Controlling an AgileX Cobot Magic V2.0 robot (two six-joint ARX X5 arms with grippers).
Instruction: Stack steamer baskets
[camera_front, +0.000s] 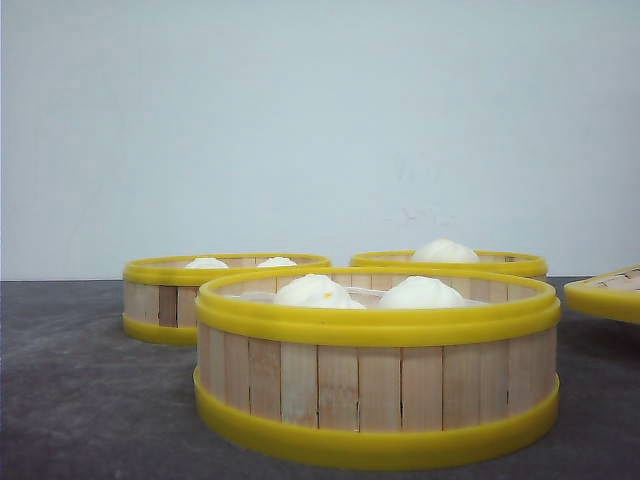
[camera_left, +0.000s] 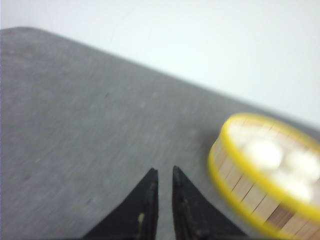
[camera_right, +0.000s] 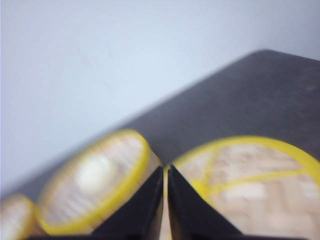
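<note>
Front view: three steamer baskets and a woven lid on a dark grey table (camera_front: 80, 400) against a pale wall (camera_front: 300, 120). Nearest basket (camera_front: 376, 390) sits centre-right, close to the camera, with pale vertical slats between yellow rings at top and bottom; two white buns (camera_front: 318, 291) show above its rim. Behind it to the left stands a second basket (camera_front: 165, 300) with two bun tops just visible. Behind it to the right is a third basket (camera_front: 500, 263), mostly hidden by the near one, holding one rounded bun (camera_front: 444, 250). At the right edge a fourth piece (camera_front: 605, 292) is cut off by the frame; only a tilted yellow rim and a bit of woven surface show. No basket rests on another; neither arm appears in this view. Left wrist view, blurred: left gripper (camera_left: 165, 172) hangs above bare table, black fingertips nearly together with only a thin slit between them, nothing held; a bun-filled basket (camera_left: 250, 192) lies off to one side, apart from the fingers. Right wrist view, also blurred: right gripper (camera_right: 165, 170) likewise drawn closed to a narrow slit, empty, positioned over the gap between a bun-filled basket (camera_right: 95, 185) and a round yellow-rimmed woven piece (camera_right: 260, 185) with yellow cross-bands; contact with either cannot be judged.
</note>
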